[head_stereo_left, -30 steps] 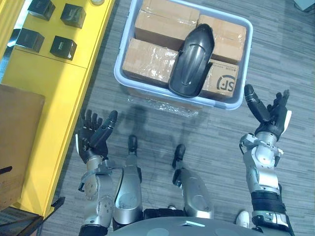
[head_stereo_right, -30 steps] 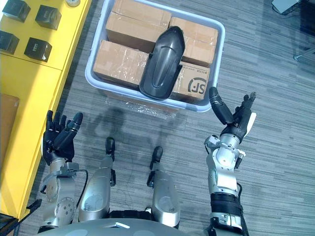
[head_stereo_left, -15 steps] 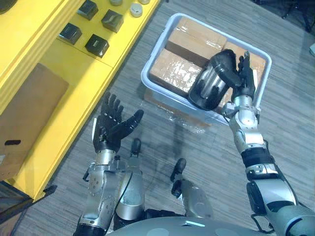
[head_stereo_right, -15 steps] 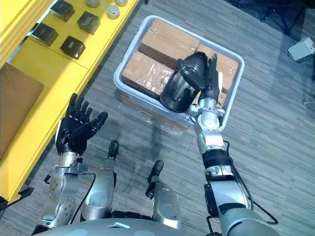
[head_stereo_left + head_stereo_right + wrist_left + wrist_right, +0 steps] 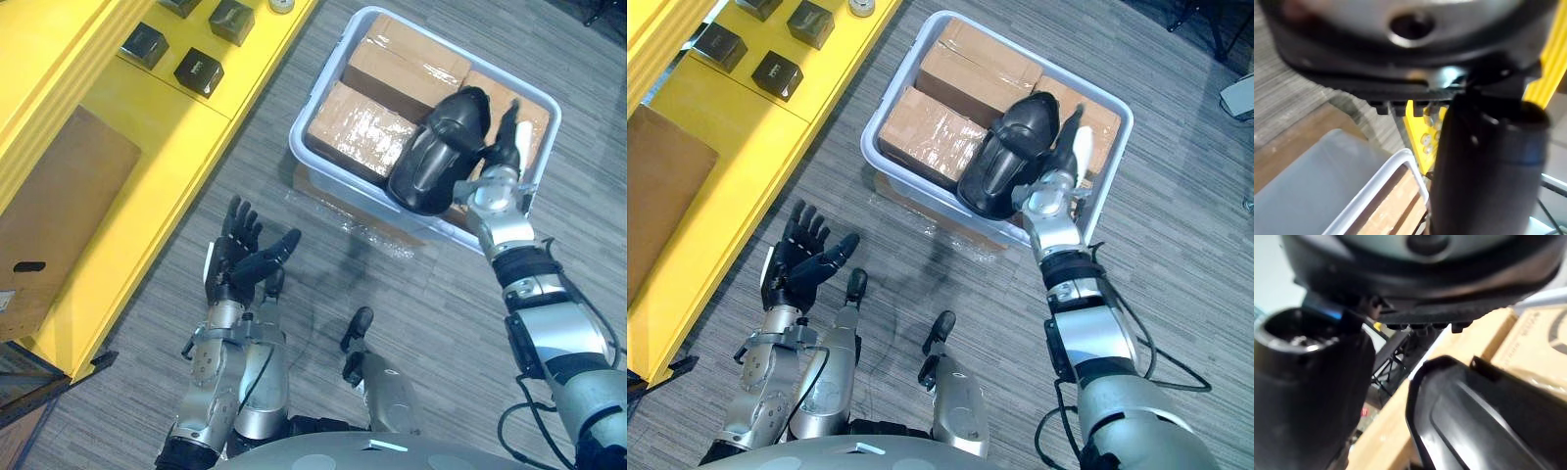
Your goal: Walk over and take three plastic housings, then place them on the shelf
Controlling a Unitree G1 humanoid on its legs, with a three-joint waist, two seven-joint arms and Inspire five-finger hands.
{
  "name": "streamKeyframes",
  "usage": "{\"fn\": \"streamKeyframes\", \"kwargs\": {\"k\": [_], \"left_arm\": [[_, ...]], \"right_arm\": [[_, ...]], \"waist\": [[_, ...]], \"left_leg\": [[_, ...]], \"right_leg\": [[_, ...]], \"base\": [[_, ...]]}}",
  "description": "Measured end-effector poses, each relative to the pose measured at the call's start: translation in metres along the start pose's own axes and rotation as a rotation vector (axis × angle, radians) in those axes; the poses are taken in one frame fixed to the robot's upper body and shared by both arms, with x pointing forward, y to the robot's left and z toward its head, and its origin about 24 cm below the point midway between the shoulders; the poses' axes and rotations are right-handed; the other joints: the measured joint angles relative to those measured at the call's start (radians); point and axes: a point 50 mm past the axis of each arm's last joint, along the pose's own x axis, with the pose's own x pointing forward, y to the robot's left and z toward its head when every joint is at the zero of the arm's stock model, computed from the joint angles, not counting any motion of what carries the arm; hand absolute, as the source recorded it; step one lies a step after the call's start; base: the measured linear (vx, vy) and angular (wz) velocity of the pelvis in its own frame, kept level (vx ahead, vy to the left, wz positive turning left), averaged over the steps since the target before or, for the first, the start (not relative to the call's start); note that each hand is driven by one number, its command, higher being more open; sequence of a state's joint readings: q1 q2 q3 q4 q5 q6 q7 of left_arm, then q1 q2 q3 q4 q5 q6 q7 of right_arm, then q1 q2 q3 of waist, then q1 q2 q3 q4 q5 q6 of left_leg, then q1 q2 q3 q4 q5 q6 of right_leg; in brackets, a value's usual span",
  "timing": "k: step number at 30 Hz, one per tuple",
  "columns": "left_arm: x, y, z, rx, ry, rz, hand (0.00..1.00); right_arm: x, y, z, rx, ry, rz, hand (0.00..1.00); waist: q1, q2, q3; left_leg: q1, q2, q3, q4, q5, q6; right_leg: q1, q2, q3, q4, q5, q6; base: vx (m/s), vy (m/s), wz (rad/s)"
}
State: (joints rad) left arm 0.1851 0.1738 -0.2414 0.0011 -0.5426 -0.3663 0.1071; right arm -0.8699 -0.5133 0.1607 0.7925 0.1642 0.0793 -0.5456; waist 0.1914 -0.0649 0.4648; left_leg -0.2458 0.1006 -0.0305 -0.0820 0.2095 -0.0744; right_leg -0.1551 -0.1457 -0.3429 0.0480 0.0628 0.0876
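Observation:
A black plastic housing (image 5: 438, 157) lies tilted on the cardboard boxes (image 5: 358, 132) in a pale blue tub (image 5: 323, 181) on the floor. My right hand (image 5: 498, 174) is at the housing's right side, fingers straight and pointing up along it, the black thumb (image 5: 1083, 147) across it. In the right wrist view the housing's (image 5: 1479, 416) edge shows close past the thumb (image 5: 1308, 391). My left hand (image 5: 240, 259) hovers low over the floor, open with fingers spread, holding nothing.
A yellow shelf (image 5: 118, 127) runs along the left, bearing small black boxes (image 5: 199, 70) and a flat brown cardboard sheet (image 5: 49, 215). Grey striped floor lies between the shelf and the tub. The tub's rim (image 5: 1381, 181) shows in the left wrist view.
The camera has shifted. My right hand moved from beside the tub to the housing's side, and the housing has tipped from lying flat. The left hand stays open.

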Motion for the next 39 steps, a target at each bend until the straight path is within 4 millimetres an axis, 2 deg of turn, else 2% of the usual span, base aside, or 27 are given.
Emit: {"fn": "streamKeyframes", "kwargs": {"k": [3, 6, 9, 13, 24, 30, 33, 39], "left_arm": [[0.0, -0.005, -0.002, -0.007, 0.007, -0.017, 1.0], [0.0, -0.008, -0.003, -0.02, 0.008, -0.021, 1.0], [0.001, -0.007, -0.002, -0.022, -0.003, -0.015, 1.0], [0.004, -0.009, 0.001, -0.023, -0.015, -0.022, 1.0], [0.004, -0.007, 0.0, -0.024, -0.014, 0.014, 1.0], [0.004, -0.007, 0.0, -0.024, -0.014, 0.017, 1.0], [0.004, -0.007, 0.001, -0.023, -0.014, 0.018, 1.0], [0.006, -0.001, 0.006, -0.017, -0.036, 0.038, 1.0]], "right_arm": [[0.007, -0.015, 0.013, 0.008, -0.067, -0.07, 1.0], [0.01, -0.028, 0.035, 0.044, -0.201, -0.098, 1.0], [0.005, -0.025, 0.058, 0.105, -0.349, 0.0, 1.0], [0.004, -0.023, 0.06, 0.103, -0.354, 0.031, 1.0], [0.008, -0.024, 0.014, -0.017, -0.059, 0.025, 1.0], [0.01, -0.025, 0.001, -0.059, 0.025, 0.029, 1.0], [0.009, -0.023, -0.008, -0.095, 0.105, 0.106, 1.0], [0.004, -0.018, -0.039, -0.186, 0.317, 0.289, 1.0]], "waist": [[0.0, 0.009, 0.0], [-0.004, 0.03, 0.003], [-0.008, 0.043, 0.002], [-0.003, 0.043, 0.002], [-0.016, 0.042, 0.003], [-0.021, 0.04, 0.004], [-0.025, 0.034, 0.008], [-0.026, 0.027, 0.011]], "left_leg": [[-0.003, -0.001, 0.0, 0.004, -0.001, -0.001], [-0.008, -0.001, 0.001, 0.015, -0.004, -0.004], [-0.008, 0.006, 0.011, 0.023, -0.009, -0.009], [-0.008, 0.015, 0.014, 0.027, -0.012, -0.012], [-0.009, 0.015, 0.031, 0.025, -0.013, -0.012], [-0.009, 0.016, 0.032, 0.023, -0.013, -0.012], [-0.009, 0.016, 0.032, 0.023, -0.013, -0.012], [-0.008, 0.017, 0.032, 0.024, -0.013, -0.012]], "right_leg": [[-0.001, -0.001, 0.0, 0.0, 0.0, 0.0], [-0.002, -0.001, 0.001, 0.0, 0.0, 0.0], [-0.006, 0.004, 0.012, 0.0, 0.0, 0.0], [-0.007, 0.01, 0.016, 0.0, -0.002, -0.003], [-0.018, 0.011, 0.028, 0.001, 0.001, -0.006], [-0.02, 0.011, 0.029, 0.001, 0.001, -0.006], [-0.019, 0.011, 0.029, 0.0, 0.001, -0.006], [-0.017, 0.012, 0.025, -0.001, 0.003, -0.006]], "base": [[0.01, -0.013, 0.0], [0.0, -0.01, -0.01], [0.0, -0.037, -0.1], [0.0, -0.046, -0.05], [0.0, -0.024, -0.04], [0.0, 0.0, 0.0], [0.0, 0.0, 0.0], [0.0, -0.005, 0.0]]}}
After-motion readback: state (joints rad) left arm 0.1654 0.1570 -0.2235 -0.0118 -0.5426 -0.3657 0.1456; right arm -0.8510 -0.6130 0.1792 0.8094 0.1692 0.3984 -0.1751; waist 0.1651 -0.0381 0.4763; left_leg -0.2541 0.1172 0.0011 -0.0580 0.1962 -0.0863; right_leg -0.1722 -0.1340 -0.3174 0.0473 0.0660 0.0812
